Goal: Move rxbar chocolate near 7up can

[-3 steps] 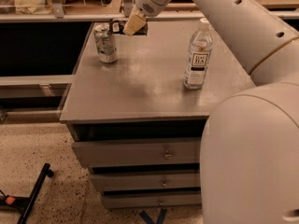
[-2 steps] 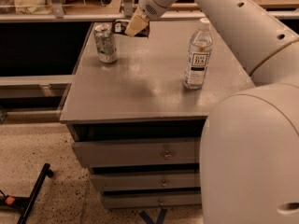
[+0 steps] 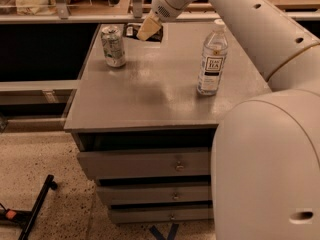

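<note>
The 7up can (image 3: 113,45), silvery-white and green, stands upright at the back left of the grey cabinet top (image 3: 150,94). My gripper (image 3: 145,32) is at the back edge of the top, just right of the can and well above the surface. It is shut on the rxbar chocolate (image 3: 131,30), a small black wrapper with a white patch that sticks out to the left towards the can. The bar is a short gap from the can's top and does not touch it.
A clear plastic water bottle (image 3: 212,59) stands upright on the right of the top. My white arm (image 3: 260,39) reaches over the right side. Drawers (image 3: 150,164) face the front. A black stand leg (image 3: 35,209) lies on the floor at left.
My gripper and the rxbar chocolate have shifted slightly right and a little lower together. The can and the bottle have not moved.
</note>
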Tool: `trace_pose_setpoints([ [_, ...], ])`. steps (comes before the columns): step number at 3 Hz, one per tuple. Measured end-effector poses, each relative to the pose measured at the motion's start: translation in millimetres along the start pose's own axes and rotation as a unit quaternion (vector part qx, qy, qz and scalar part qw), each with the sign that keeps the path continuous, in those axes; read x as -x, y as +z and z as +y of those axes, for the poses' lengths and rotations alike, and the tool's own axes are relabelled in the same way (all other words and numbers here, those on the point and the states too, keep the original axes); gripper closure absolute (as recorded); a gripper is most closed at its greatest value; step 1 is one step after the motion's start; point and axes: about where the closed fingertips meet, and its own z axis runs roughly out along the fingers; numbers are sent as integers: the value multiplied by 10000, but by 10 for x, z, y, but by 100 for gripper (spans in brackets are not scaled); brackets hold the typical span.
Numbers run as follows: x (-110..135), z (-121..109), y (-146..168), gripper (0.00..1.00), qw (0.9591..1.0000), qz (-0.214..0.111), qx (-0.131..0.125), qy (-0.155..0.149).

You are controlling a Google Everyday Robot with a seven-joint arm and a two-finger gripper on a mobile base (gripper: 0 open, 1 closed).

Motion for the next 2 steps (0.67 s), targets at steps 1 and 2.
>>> trace_pose_setpoints([
  [1, -35, -6, 15, 100, 9999, 76, 6, 73],
  [2, -71, 7, 40, 100, 9998, 174, 41, 54],
])
